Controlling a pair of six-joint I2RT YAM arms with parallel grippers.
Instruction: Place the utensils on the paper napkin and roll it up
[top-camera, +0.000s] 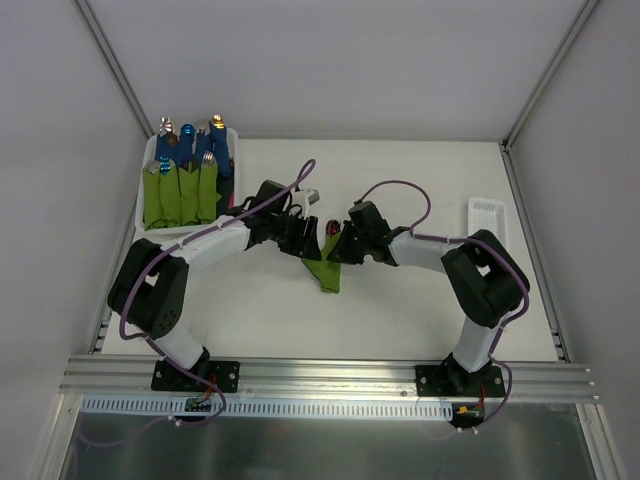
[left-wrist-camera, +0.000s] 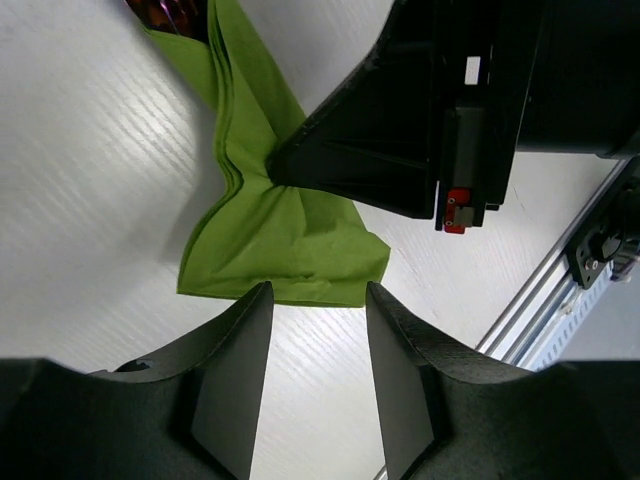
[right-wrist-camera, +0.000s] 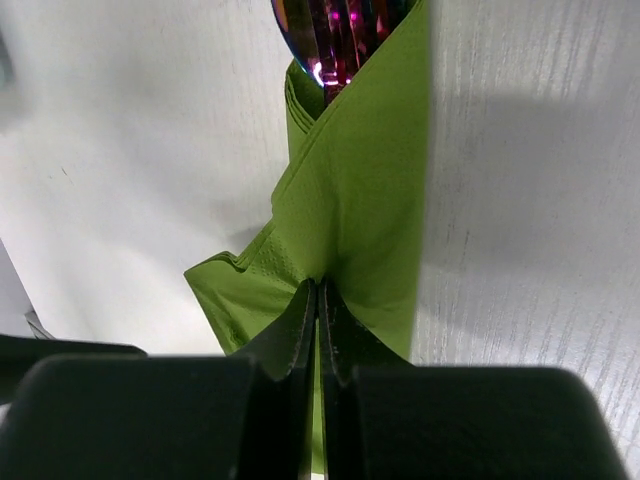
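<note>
From above, the paper napkin (top-camera: 323, 270) lies crumpled into a narrow strip near the middle of the counter (top-camera: 400, 310), running from far to near, with the reddish ends of the utensils (top-camera: 331, 243) poking out at its far end. My left tool (top-camera: 305, 238) sits just left of that far end and my right tool (top-camera: 341, 248) just right of it, the two almost meeting over the strip. A white tray (top-camera: 147, 165) of green and blue bundles stands at the far left, and a small white tray (top-camera: 487, 217) at the right edge. From my left wrist, my left tool (left-wrist-camera: 318, 350) stands about half open with nothing between its fingers; the paper napkin (left-wrist-camera: 285, 240) spreads on the counter just past the fingertips, and my right tool (left-wrist-camera: 278, 166) pinches its gathered middle. The utensils (left-wrist-camera: 165, 12) peek out at the top edge. From my right wrist, my right tool (right-wrist-camera: 317, 305) is clamped tight on a raised fold of the paper napkin (right-wrist-camera: 365, 200), and the shiny utensils (right-wrist-camera: 340, 35) are tucked into the folds beyond.
</note>
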